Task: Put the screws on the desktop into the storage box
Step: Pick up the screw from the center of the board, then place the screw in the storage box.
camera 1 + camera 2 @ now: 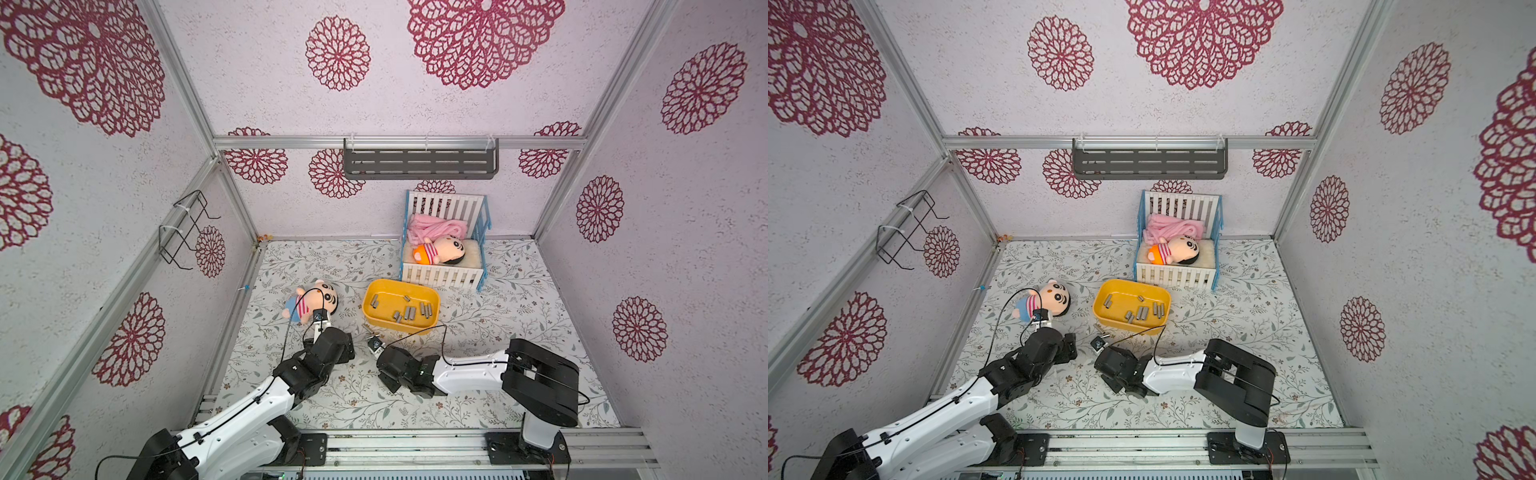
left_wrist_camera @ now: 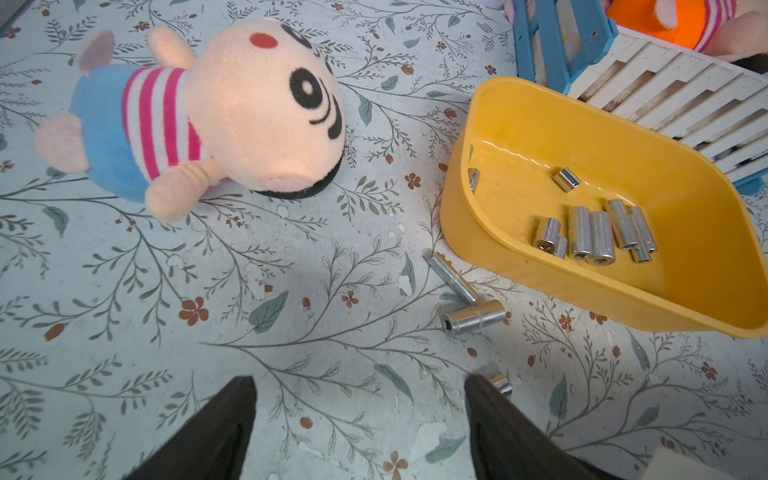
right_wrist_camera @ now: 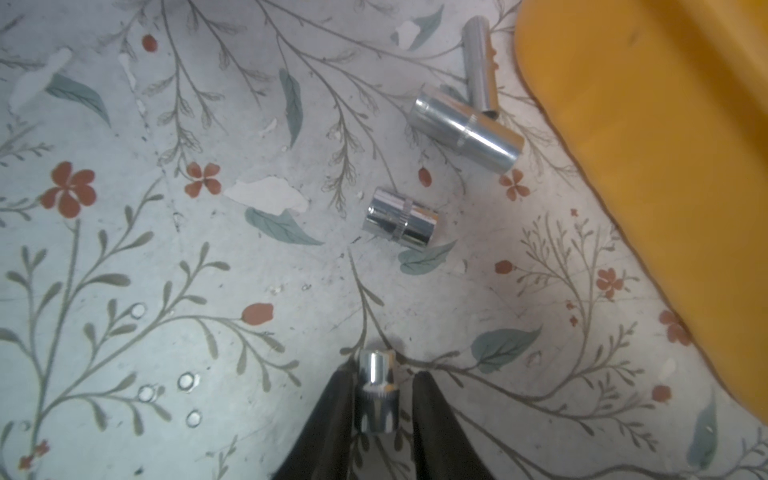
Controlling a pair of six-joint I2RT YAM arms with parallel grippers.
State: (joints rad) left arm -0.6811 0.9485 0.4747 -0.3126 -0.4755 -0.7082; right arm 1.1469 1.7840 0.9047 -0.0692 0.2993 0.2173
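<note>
Both top views hang high above the 6 o'clock edge of the counter [image 1: 519, 324], looking steeply down on everything. The left wrist camera faces between 11 and 12 o'clock, fairly near. The right wrist camera faces about 11 o'clock, very close to the surface. All four share the storage box [image 1: 368, 305] and the loose screws [image 2: 471, 318] beside it.

We find the shallow yellow plastic storage box [image 1: 390, 325] on the vine-printed white desktop [image 1: 498, 332], just before the white-and-blue slatted toy crib [image 1: 442, 276], with a plush doll [image 1: 311, 301] to its left. Silver metal screws [image 1: 409, 312] lie inside it. Three more screws [image 3: 465, 131] lie outside its near left corner, and a fourth lies between the fingers of the right gripper [image 3: 383, 374].
</note>
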